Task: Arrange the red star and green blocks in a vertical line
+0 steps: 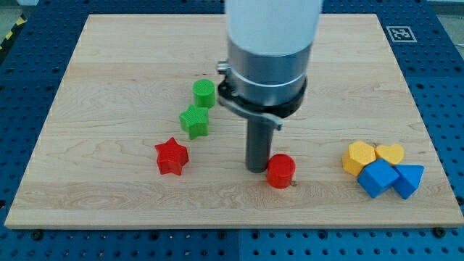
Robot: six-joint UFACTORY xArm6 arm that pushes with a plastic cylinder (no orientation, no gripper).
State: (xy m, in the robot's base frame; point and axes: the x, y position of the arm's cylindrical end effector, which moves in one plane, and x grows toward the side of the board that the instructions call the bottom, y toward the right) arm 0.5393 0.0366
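The red star [172, 156] lies on the wooden board [109, 65], left of centre toward the view's bottom. A green star-shaped block [194, 122] sits just above and right of it. A green round block [204, 93] sits above that, close to it. The three form a slanted row leaning to the right. My tip [256, 169] rests on the board to the right of the red star, right beside a red round block [280, 171] and touching or nearly touching its left side.
At the view's lower right lies a cluster: a yellow block [359, 156], a yellow heart [391, 153], a blue block [378, 177] and a blue triangular block [408, 179]. The arm's wide body [268, 51] hides the board's top middle.
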